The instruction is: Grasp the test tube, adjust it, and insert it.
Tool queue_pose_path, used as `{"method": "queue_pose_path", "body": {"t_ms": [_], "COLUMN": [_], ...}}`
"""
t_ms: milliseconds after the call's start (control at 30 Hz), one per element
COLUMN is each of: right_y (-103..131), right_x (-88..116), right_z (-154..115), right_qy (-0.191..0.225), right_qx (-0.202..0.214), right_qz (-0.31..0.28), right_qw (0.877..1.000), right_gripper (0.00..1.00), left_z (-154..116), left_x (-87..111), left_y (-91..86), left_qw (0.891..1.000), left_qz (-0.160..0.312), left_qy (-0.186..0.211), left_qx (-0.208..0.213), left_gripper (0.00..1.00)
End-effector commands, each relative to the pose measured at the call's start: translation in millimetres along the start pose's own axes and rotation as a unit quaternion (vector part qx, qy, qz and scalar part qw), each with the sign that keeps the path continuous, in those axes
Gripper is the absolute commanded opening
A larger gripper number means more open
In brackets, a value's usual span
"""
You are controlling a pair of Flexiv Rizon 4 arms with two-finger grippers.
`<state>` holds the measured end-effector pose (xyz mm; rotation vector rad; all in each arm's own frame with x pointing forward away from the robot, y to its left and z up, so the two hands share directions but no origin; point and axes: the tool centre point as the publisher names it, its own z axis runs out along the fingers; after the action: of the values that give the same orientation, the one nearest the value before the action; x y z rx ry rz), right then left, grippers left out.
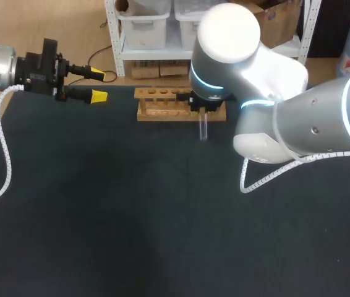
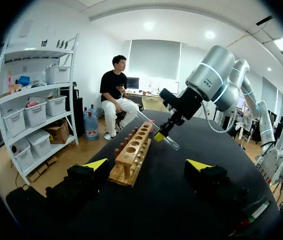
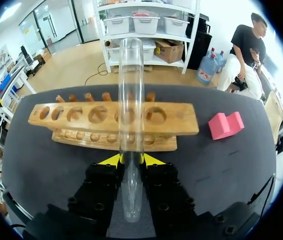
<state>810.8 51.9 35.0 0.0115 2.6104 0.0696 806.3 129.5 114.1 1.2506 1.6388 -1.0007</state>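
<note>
My right gripper (image 3: pixel 131 160) is shut on a clear glass test tube (image 3: pixel 131 100), which stands out past its yellow tips, over the wooden rack (image 3: pixel 111 120). From above, the tube (image 1: pixel 203 127) shows just in front of the rack (image 1: pixel 162 104), under the right wrist. The rack has a row of several round holes in its top. The left wrist view shows the tube (image 2: pixel 156 127) tilted in my right gripper (image 2: pixel 160 136), beside the rack (image 2: pixel 133 152). My left gripper (image 1: pixel 98 86) stays open at the table's back left, nothing between its fingers (image 2: pixel 95 164).
A pink block (image 3: pixel 225 125) lies on the black table (image 1: pixel 132 204) to the right of the rack, hidden under my right arm in the head view. The table's back edge runs just behind the rack.
</note>
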Motion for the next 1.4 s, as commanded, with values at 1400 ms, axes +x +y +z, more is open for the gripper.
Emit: {"method": "queue_pose_path", "body": {"t_ms": [1400], "right_y": [-23.4], "right_x": [-21.0], "right_z": [-94.5], "right_qy": [-0.141], "right_qx": [0.034], "right_qz": [-0.006], "right_qw": [0.989], "right_gripper": [0.0], "left_z": [-0.1], "left_x": [1.1], "left_y": [-0.1], "left_qw": [1.0], "left_qz": [0.001], "left_qy": [-0.001], "left_qx": [0.0], "left_gripper": [1.0]}}
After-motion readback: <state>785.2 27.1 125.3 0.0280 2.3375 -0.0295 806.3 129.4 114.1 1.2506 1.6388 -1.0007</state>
